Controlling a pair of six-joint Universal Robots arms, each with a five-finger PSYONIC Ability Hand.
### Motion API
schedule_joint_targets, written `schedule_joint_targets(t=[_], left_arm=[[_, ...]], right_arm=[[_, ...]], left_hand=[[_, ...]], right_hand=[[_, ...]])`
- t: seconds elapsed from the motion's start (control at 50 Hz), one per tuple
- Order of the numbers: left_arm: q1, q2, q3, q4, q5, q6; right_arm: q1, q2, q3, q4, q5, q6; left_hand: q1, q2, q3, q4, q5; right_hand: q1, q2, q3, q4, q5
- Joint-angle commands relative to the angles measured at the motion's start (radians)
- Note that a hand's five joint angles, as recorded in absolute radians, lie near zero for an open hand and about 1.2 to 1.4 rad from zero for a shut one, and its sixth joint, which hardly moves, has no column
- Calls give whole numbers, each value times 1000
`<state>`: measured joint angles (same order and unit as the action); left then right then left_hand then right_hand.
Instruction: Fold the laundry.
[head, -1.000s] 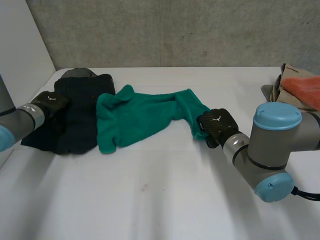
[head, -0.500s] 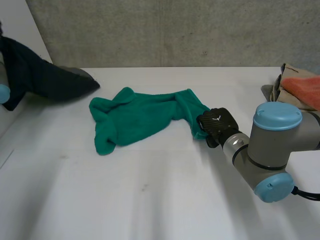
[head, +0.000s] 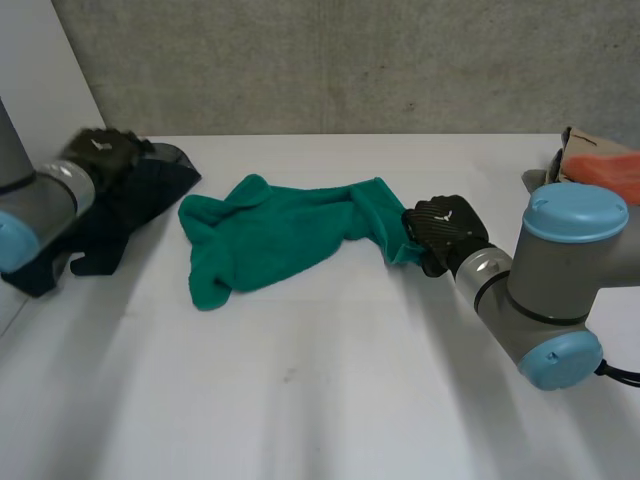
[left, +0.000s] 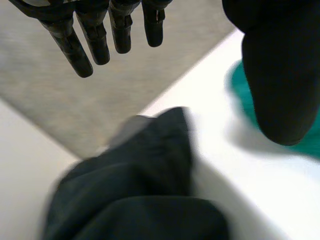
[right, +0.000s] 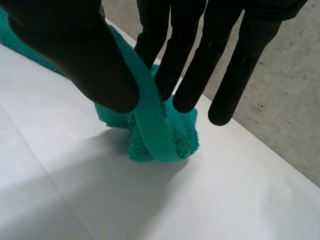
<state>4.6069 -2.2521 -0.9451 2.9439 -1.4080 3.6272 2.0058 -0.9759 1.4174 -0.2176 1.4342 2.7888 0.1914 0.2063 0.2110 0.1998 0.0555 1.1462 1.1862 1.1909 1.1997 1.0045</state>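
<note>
A green towel (head: 280, 235) lies crumpled across the middle of the white table (head: 320, 400). My right hand (head: 445, 228) is at its right corner. In the right wrist view the thumb (right: 75, 45) and fingers pinch the towel's hem band (right: 150, 135), which is bunched on the table. A dark cloth (head: 135, 200) lies in a heap at the table's left end, apart from the towel. My left hand (head: 100, 150) hovers over it with straight, spread fingers (left: 100, 30) holding nothing, the dark cloth (left: 140, 190) below the palm.
A pile of orange and tan laundry (head: 600, 170) sits at the table's right edge. A white panel (head: 40, 90) stands at the left and a concrete wall (head: 350, 60) runs behind the table.
My left hand pulled the dark cloth off to the left, away from the green towel, lifted it, then opened and dropped it in a heap. The right hand shifted slightly right, still pinching the towel.
</note>
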Motion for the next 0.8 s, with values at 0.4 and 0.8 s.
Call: schedule_joint_targets(t=[0.4,0.8], left_arm=[[-125,-101,-224,64,116,-36],[-112,471,-288,-12,164,-202]], right_arm=[[-33,-10,-21,70,0,0],[-185,-412,-32,175,-26,-17]], left_hand=[[456,441,436,447,417],[1205,1190,1185,1196,1166]], right_hand=[[250,210,205,197,217],[250,210,205,197,217]])
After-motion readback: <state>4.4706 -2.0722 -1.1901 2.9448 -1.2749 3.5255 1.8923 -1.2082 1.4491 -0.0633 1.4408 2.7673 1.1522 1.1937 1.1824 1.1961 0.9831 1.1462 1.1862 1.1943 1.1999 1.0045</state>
